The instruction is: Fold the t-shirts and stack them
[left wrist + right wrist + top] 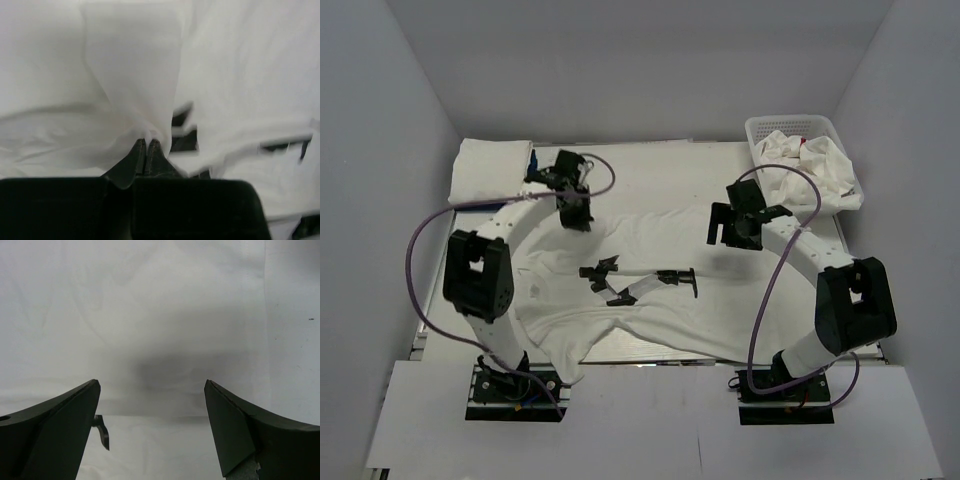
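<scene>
A white t-shirt (650, 235) with a black print (640, 283) lies spread across the table. My left gripper (575, 215) is shut on a pinch of its cloth near the shirt's far left part. In the left wrist view the cloth (130, 65) rises in a taut fold from the closed fingertips (146, 142). My right gripper (732, 232) hangs open and empty above the shirt's right part. The right wrist view shows flat white cloth (150, 305) under the gap between the fingers (151, 384).
A folded white stack (492, 168) with a blue bit (532, 158) beside it lies at the back left. A white mesh basket (790, 123) at the back right holds crumpled white shirts (815, 168), one showing red (804, 143). White walls enclose the table.
</scene>
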Motion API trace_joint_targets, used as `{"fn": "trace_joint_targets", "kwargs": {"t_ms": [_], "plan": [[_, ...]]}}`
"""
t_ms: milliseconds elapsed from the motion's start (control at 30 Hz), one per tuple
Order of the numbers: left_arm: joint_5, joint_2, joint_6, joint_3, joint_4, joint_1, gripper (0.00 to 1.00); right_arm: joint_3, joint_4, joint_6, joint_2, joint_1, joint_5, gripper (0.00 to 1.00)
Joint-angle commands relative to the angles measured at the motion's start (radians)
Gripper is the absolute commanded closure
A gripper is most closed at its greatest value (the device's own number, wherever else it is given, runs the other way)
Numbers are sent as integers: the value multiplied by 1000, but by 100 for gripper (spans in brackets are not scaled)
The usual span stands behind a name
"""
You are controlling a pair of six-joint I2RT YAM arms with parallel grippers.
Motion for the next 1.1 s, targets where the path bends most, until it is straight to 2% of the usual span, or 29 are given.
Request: {"fn": "trace_joint_targets", "kwargs": {"t_ms": [0, 33, 100, 167, 233, 267, 300, 400, 633, 700, 900, 1033, 1067], "plan": [[108, -105, -48, -240, -52, -107, 100, -32, 45, -2, -38, 2, -14, 10], [118, -149, -92, -284, -52, -152, 94, -41, 46, 1, -30, 2, -19, 10], [118, -181, -132, -368, -73, -189, 90, -44, 53, -2, -29, 5, -37, 10], [154, -223, -159, -385, -84, -238, 80, -58, 68, -2, -24, 4, -50, 10], [155, -252, -178, -385, -84, -265, 53, -63, 70, 1, -17, 4, -54, 10], [142, -276, -179, -376, -84, -279, 37, -60, 70, 0, -17, 4, -57, 10], [129, -277, -179, -343, -84, -279, 14, -59, 66, -5, -15, 2, -59, 10], [67, -277, -169, -255, -108, -289, 0, -61, 73, -4, -23, 4, -53, 10], [-97, -277, -201, -229, -108, -256, 2, -67, 63, -8, -38, 2, -34, 10], [-86, -257, -202, -241, -73, -256, 5, -70, 60, -8, -40, 4, -28, 10], [53, -156, -117, -252, 39, -256, 22, -63, 54, -17, -38, 2, -27, 10], [14, -83, -108, -232, 34, -256, 34, -64, 51, -14, -43, 7, -8, 10], [13, -71, -108, -232, 19, -256, 34, -66, 48, -17, -43, 2, -8, 10]]}}
